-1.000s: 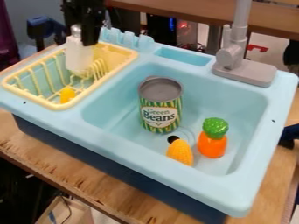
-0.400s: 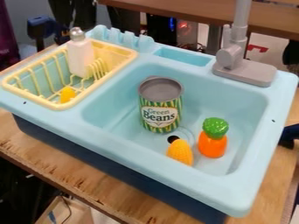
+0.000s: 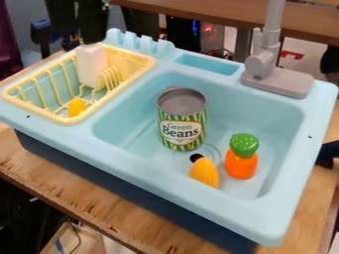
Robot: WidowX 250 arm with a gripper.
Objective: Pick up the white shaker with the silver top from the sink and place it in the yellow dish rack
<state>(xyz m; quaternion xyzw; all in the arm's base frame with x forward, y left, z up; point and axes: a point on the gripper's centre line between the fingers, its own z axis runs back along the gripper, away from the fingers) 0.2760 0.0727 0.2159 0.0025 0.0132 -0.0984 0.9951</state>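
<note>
Bottle [image 3: 91, 68]: white, upright in the yellow rack [image 3: 74, 120] at the left of the sink unit [image 3: 212, 206], toward the rack's far side and beside its thin prongs.
Pincer [image 3: 79, 35]: black, at the upper left of the view, right at the bottle's top, with most of the bottle below it. Whether the two touch is hard to judge. I cannot tell if it is released or clenched on the bottle.
Bottle top: mostly hidden by the dark pincer.
Arm: cut off by the top edge; its dark parts blend together.
Small yellow thing [image 3: 77, 106]: in the rack's near part, well apart from the pincer; its kind is hard to make out.
Basin: a striped can [image 3: 182, 124] stands upright; nearer the camera, a toy corn cob [image 3: 204, 172] lies beside an orange toy carrot [image 3: 241, 162] with a green top.
Drain hole [image 3: 197, 157]: dark, partly covered by the corn cob.
Faucet [image 3: 263, 64]: gray, behind the basin, its upper end cut off.
Right edge: a dark blue thing [image 3: 327, 154], cut off.
</note>
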